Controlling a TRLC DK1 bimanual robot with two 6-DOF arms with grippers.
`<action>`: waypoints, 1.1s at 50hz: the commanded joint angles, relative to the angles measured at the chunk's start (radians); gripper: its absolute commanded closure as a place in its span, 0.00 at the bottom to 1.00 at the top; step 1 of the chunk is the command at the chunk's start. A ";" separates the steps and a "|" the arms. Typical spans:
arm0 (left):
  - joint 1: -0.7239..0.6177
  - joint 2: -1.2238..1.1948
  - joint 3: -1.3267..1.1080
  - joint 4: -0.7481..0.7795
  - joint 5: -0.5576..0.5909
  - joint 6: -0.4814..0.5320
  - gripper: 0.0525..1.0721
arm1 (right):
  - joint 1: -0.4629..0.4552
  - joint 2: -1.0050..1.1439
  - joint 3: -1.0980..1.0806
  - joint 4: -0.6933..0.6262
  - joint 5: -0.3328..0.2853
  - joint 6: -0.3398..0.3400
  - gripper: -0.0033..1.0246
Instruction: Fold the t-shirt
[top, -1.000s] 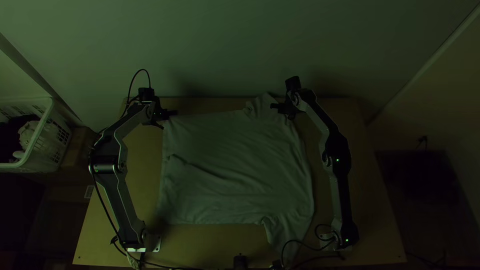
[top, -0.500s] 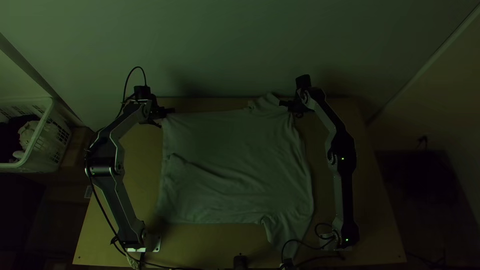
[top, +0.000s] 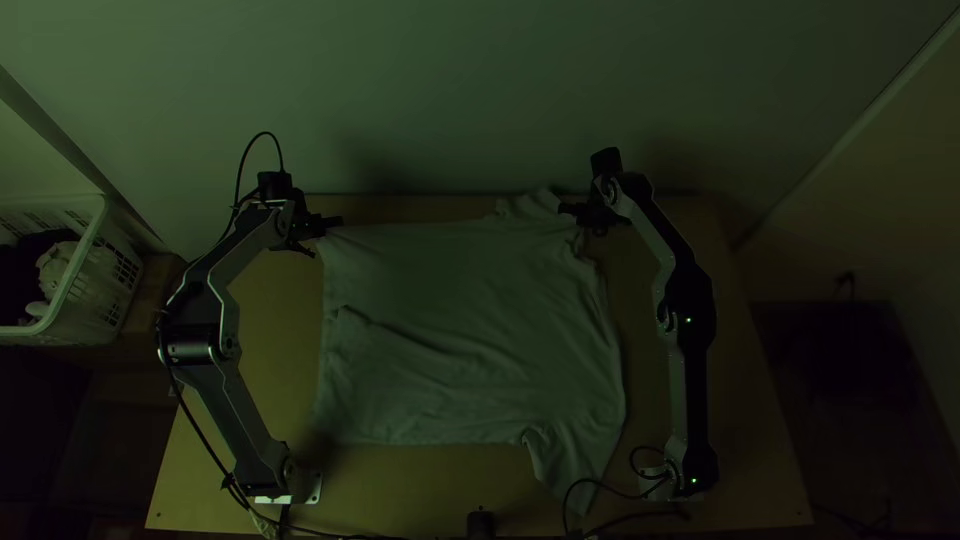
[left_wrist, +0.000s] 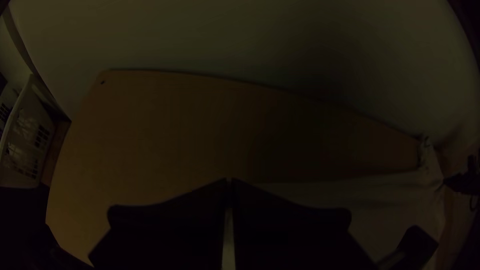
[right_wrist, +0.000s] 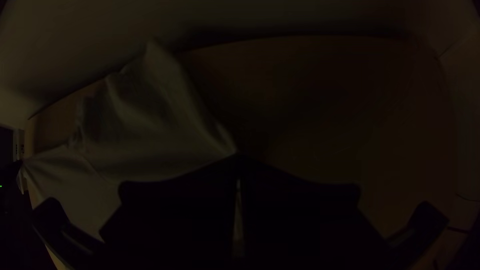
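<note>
Left pincer (top: 334, 222): pressed together on a corner of the t-shirt (top: 465, 320); pinched part hidden between the fingers. Right pincer (top: 567, 209): pressed together on the garment's edge; grip likewise covered, detail dim. T-shirt: one, pale, spread with long wrinkles, extending between both pincers and from them back toward the arms' bases. Far sleeve (top: 530, 204): just beside the right pincer. Near sleeve (top: 570, 460): well apart from it, end crossed by a cable (top: 600, 483). Basket (top: 95, 290): white, outward of the left pincer, well apart, cut off at the top view's edge.
</note>
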 joint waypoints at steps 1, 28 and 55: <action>-0.012 -0.074 -0.043 -0.003 -0.012 -0.015 0.98 | -0.004 -0.079 -0.032 -0.021 0.012 -0.002 0.97; -0.020 -0.170 -0.192 -0.004 -0.012 -0.013 0.98 | 0.012 -0.214 -0.165 -0.066 0.015 -0.030 0.97; 0.006 -0.297 -0.361 0.019 -0.006 0.002 0.98 | 0.045 -0.412 -0.460 -0.008 0.023 -0.032 0.97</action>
